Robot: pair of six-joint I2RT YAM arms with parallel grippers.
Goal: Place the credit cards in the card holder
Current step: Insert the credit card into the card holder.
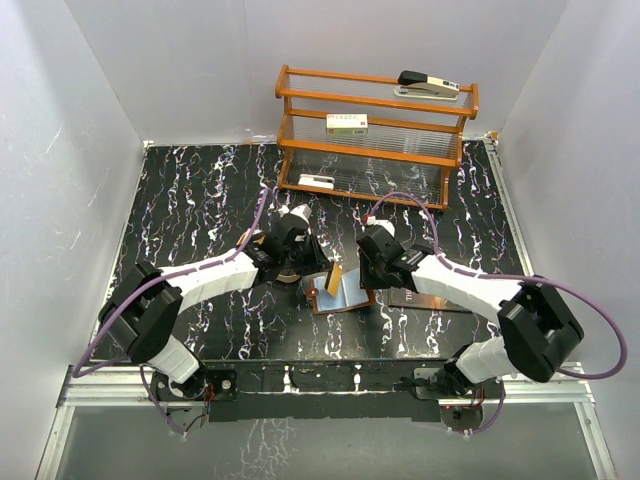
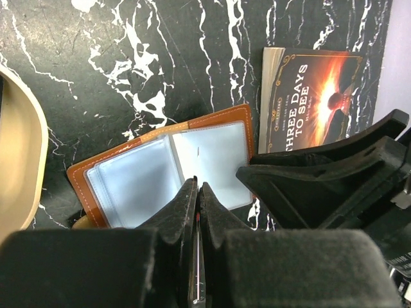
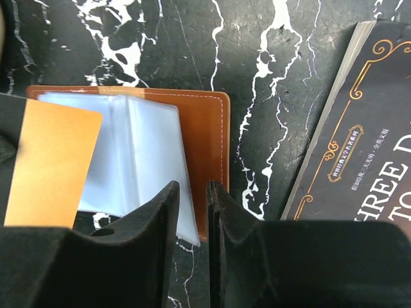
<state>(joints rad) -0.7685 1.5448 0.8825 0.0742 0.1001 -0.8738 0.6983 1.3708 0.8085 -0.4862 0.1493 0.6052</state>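
Note:
The card holder lies open in the middle of the table, brown leather around glossy clear pockets. My left gripper is shut on a gold credit card, seen edge-on between its jaws. The card stands tilted over the left side of the pockets. My right gripper hovers at the holder's right edge, its jaws a little apart with the corner of a clear pocket sheet showing in the gap. What looks like another credit card is in view in the tray on the left, partly hidden by the left arm.
A dark booklet lies just right of the holder, under the right arm. A tan tray sits on the left. A wooden rack at the back carries a stapler and a white labelled box.

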